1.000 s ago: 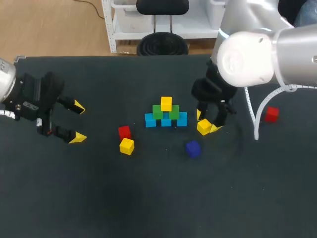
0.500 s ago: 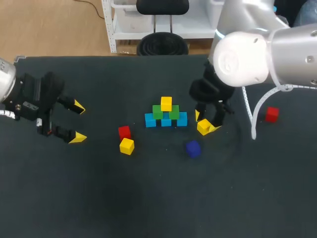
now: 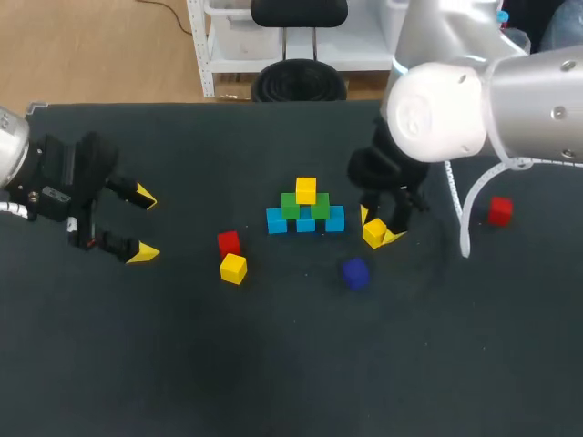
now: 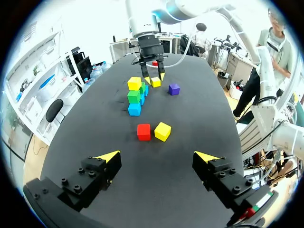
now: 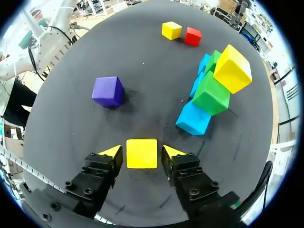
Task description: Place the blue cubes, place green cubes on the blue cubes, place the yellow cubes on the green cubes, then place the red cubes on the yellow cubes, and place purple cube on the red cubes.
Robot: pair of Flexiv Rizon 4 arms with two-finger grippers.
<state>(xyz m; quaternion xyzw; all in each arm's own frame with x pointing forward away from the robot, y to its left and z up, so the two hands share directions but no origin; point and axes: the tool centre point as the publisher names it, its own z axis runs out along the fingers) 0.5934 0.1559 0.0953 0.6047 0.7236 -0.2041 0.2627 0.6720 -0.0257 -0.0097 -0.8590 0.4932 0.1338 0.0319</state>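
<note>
My right gripper (image 5: pixel 141 154) is narrowing around a yellow cube (image 5: pixel 141 153), about to pinch it from both sides just to the right of the stack (image 3: pixel 306 218). My left gripper (image 3: pixel 144 224) hangs spread wide and empty, well off to the stack's left. My worry is that the cube sits right out at the fingertips, so it could twist or slip in transit. With the top yellow cube (image 3: pixel 306 189) already perched on the green cubes (image 3: pixel 320 206), a finger coming in could also clip the stack and topple it. I see no tray, bin or box near the stack, so nothing here sits inside anything.
</note>
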